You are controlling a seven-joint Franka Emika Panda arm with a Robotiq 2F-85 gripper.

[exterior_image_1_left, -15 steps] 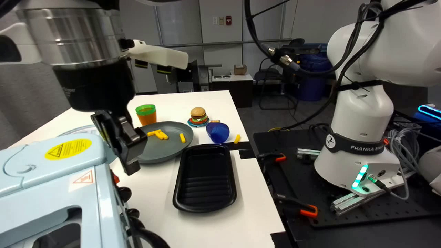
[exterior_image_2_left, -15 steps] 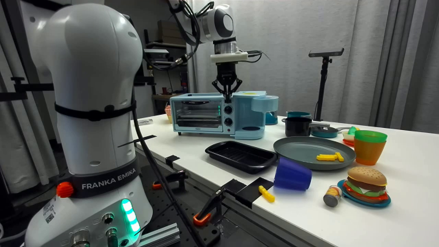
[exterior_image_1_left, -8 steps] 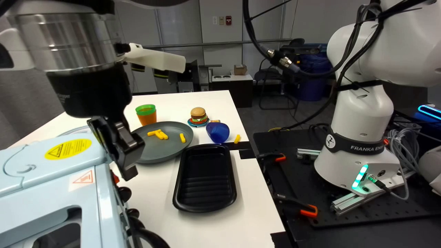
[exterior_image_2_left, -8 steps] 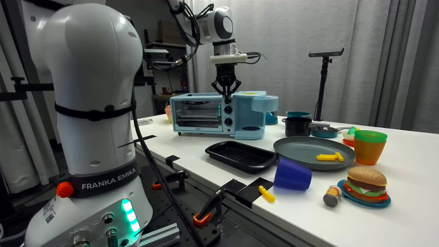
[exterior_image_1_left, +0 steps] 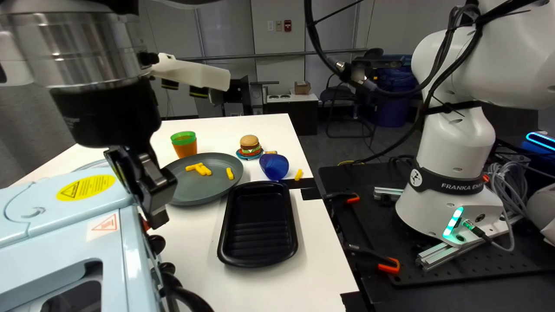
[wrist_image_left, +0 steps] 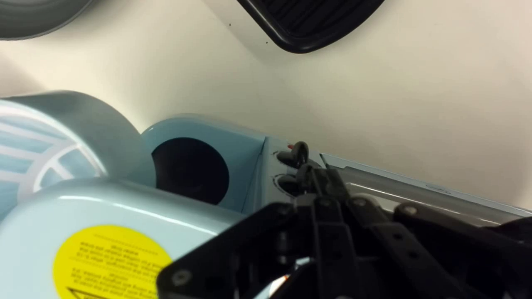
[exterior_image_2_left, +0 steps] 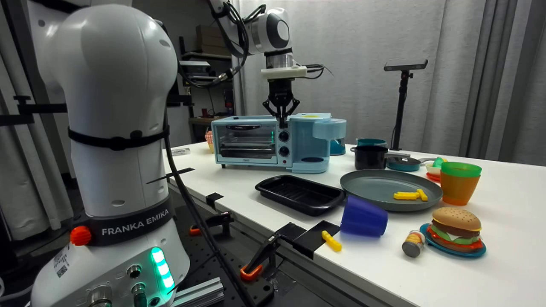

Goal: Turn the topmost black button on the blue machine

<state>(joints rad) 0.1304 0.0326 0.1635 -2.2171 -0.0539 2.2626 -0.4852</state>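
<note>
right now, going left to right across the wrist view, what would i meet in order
Left to right in the wrist view: gray pan → yellow label → round black plate → topmost black knob → oven door.

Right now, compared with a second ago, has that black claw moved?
Yes: in an exterior view, the gripper has shifted slightly left and down in the picture, nearer the yellow sticker.
</note>
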